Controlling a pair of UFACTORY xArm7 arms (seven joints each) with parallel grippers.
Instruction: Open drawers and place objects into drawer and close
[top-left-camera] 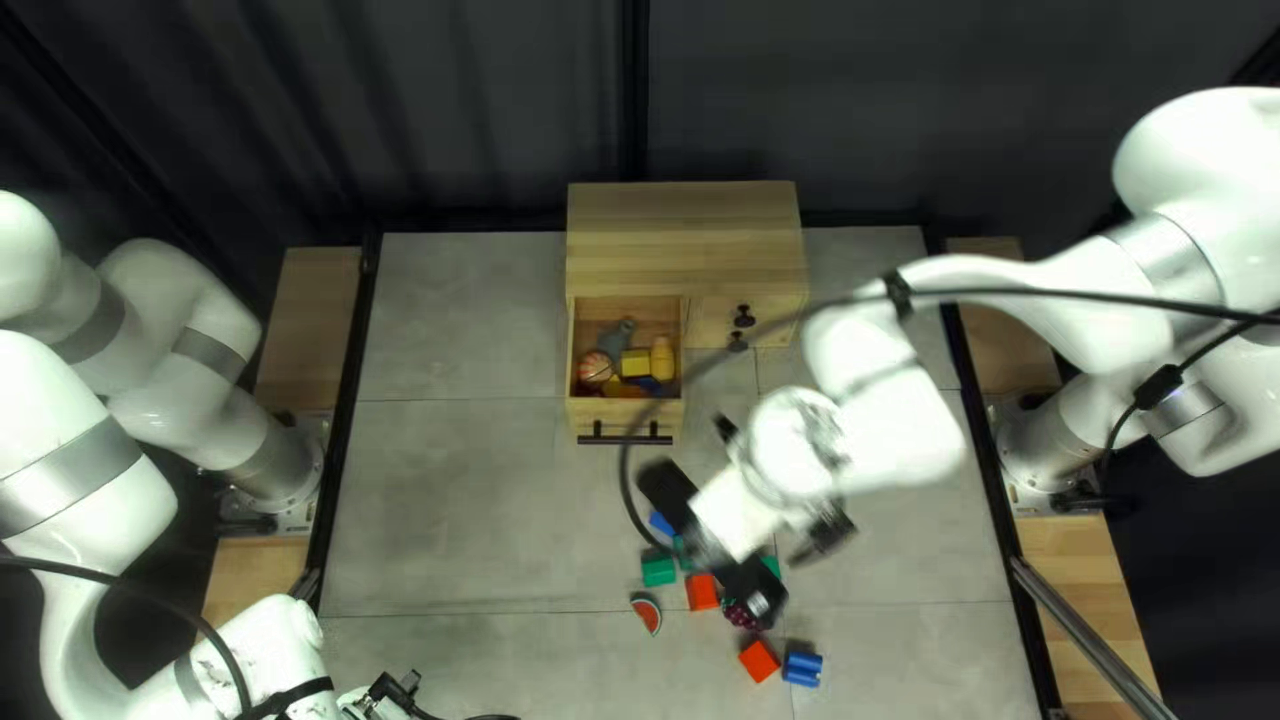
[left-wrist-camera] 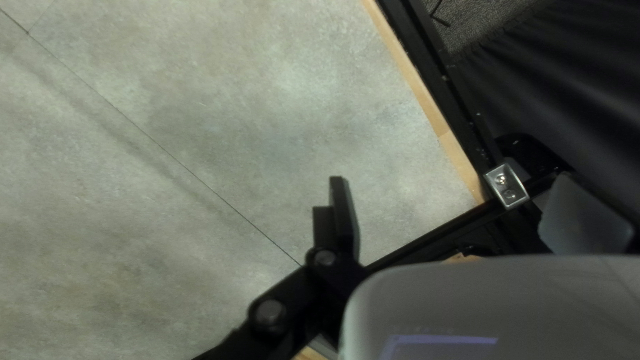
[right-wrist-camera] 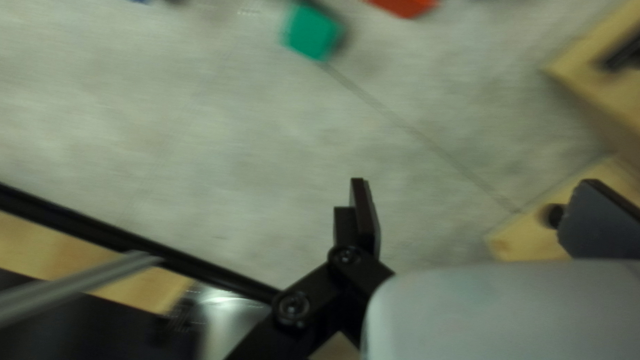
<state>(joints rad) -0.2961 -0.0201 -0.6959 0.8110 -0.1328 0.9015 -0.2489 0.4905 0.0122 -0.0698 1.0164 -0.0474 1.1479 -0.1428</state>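
Drawer (top-left-camera: 586, 415) is open, part-loaded; blocks (top-left-camera: 759, 660) and watermelon slice (top-left-camera: 647, 614) toward near edge of surface (top-left-camera: 454, 507) need loading, then closing. Left, right jaws wide, empty.

We count one cabinet (top-left-camera: 680, 234), one open drawer (top-left-camera: 627, 416), one bar handle (top-left-camera: 624, 440) and two black knobs (top-left-camera: 744, 316). In the drawer we make out one grey toy (top-left-camera: 615, 338), one striped ball (top-left-camera: 594, 366), one yellow block (top-left-camera: 636, 363) and one bottle-shaped toy (top-left-camera: 663, 355), the rest too jumbled. On the table (top-left-camera: 467, 507) we find two red blocks (top-left-camera: 759, 662), two blue pieces (top-left-camera: 803, 668), one watermelon slice (top-left-camera: 647, 614) and at least three green pieces (top-left-camera: 659, 571)
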